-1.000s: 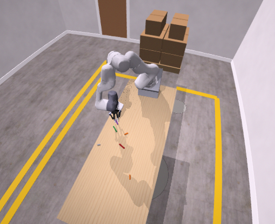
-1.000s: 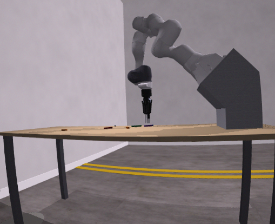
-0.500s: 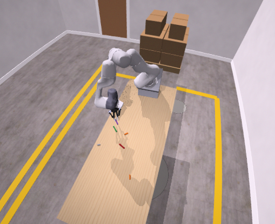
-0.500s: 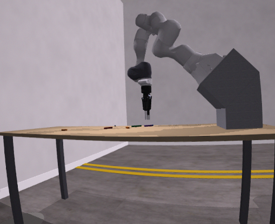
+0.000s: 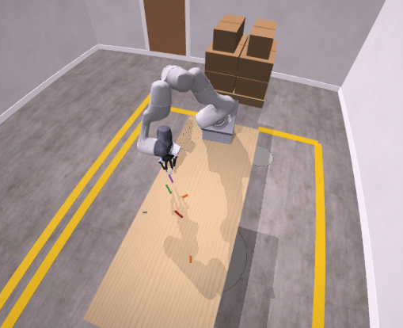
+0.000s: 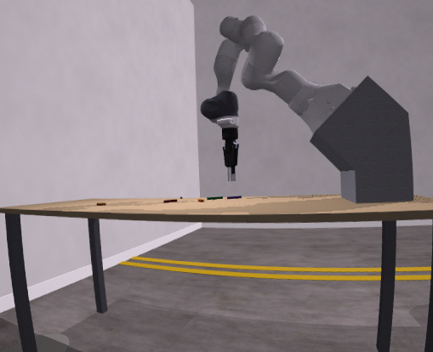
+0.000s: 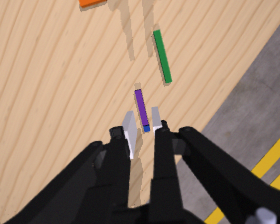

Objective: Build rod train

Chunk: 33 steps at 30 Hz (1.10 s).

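Note:
A purple rod (image 7: 141, 107) lies flat on the wooden table with a small blue rod (image 7: 146, 128) at its near end, in line and touching. The purple rod also shows in the overhead view (image 5: 170, 178) and in the side view (image 6: 234, 197). My gripper (image 7: 144, 119) hangs above this pair, well clear of the table in the side view (image 6: 231, 178). Its fingers stand a little apart with nothing between them. The two rods are seen through the gap.
A green rod (image 7: 162, 49) lies just beyond the purple rod, close to its far end. An orange rod (image 5: 184, 196), a red rod (image 5: 178, 214), a grey rod (image 5: 144, 211) and a second orange rod (image 5: 190, 259) lie farther along. The table's edge is close on the right of the wrist view.

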Tool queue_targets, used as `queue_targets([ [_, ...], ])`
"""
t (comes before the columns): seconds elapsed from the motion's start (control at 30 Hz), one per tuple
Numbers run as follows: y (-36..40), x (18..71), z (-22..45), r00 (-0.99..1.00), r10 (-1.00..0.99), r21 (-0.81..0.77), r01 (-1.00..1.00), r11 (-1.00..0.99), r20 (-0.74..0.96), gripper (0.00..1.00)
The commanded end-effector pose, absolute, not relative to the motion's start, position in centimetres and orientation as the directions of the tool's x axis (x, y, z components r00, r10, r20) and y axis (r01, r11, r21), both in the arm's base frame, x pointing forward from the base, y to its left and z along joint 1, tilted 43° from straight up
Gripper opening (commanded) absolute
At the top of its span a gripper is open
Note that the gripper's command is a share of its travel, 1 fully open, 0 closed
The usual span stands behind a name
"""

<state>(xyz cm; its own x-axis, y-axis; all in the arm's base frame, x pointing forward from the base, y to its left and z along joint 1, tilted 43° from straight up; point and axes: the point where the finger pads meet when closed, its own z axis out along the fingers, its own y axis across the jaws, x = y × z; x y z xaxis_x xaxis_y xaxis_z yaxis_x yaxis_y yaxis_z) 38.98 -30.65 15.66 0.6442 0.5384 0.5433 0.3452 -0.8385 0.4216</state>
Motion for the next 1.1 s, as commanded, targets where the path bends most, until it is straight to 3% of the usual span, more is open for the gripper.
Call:
queue_targets([
  [0.0, -30.46, 38.29, 15.72, 0.646, 0.551, 0.422, 0.363, -0.831, 0.529, 0.23],
  [0.33, -30.42, 37.98, 16.05, 0.646, 0.551, 0.422, 0.363, -0.831, 0.529, 0.23],
  [0.37, -30.42, 37.98, 16.05, 0.646, 0.551, 0.422, 0.363, -0.831, 0.529, 1.00],
  [1.07, -30.42, 37.98, 16.06, 0.646, 0.551, 0.422, 0.363, -0.831, 0.529, 1.00],
])
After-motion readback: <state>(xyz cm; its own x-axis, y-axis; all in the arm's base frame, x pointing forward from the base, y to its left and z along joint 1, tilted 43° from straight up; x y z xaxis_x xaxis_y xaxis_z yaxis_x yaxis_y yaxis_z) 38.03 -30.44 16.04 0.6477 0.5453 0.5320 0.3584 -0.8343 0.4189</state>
